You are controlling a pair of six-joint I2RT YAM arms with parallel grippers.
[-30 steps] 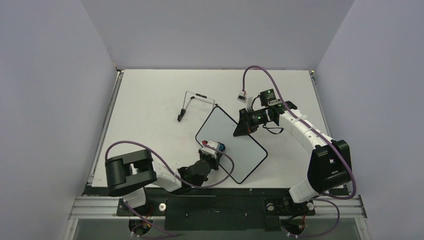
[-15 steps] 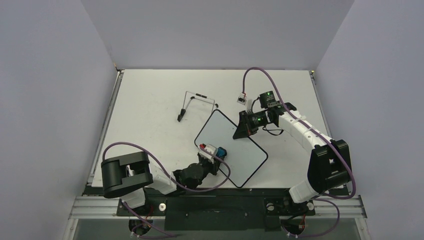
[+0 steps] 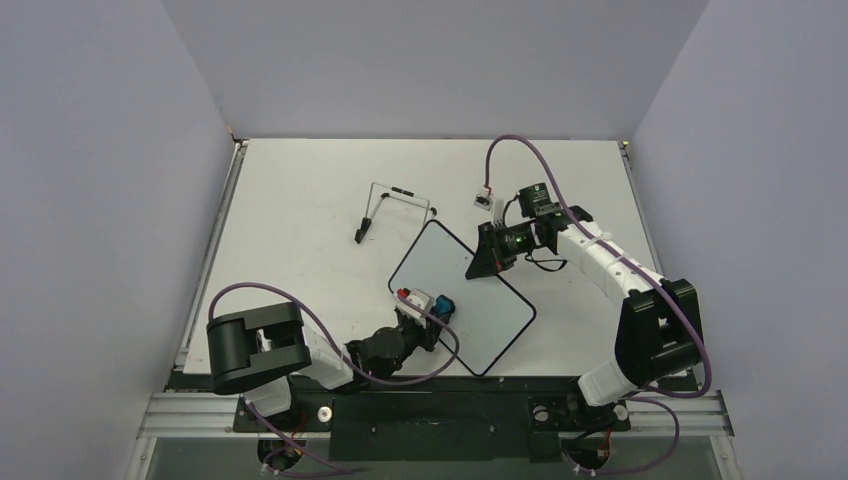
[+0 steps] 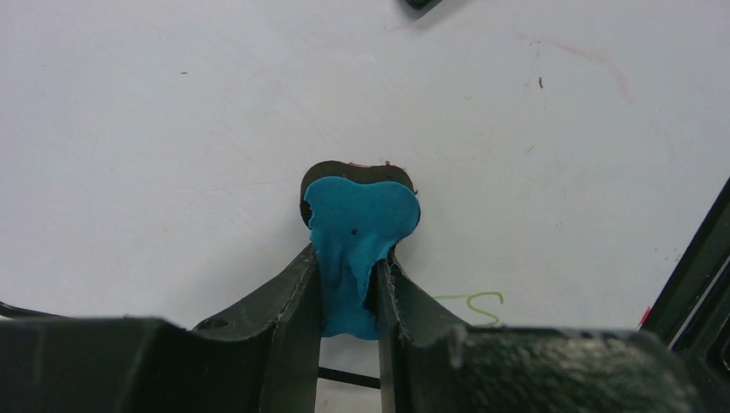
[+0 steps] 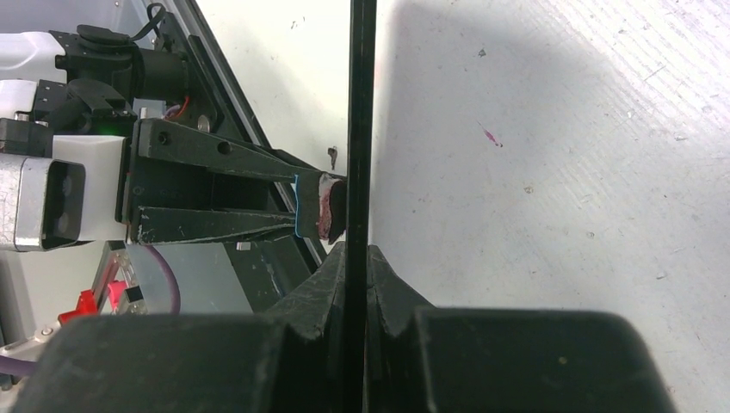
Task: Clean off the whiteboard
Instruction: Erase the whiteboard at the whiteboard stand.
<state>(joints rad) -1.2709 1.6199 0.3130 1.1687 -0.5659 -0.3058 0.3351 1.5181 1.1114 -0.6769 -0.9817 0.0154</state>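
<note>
Left claw (image 4: 351, 262) around eraser (image 4: 361, 215), against whiteboard (image 4: 172, 129)

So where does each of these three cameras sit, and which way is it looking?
Top external: above and behind, looking down at the white table; left arm and right arm show whole.
Left wrist: rides that wrist, looks along the left claw, shut on a small blue eraser against the black-framed rectangular whiteboard.
Right wrist: rides that wrist, looks along the right claw, shut on the whiteboard's edge.
Shared: all show eraser and whiteboard.
</note>
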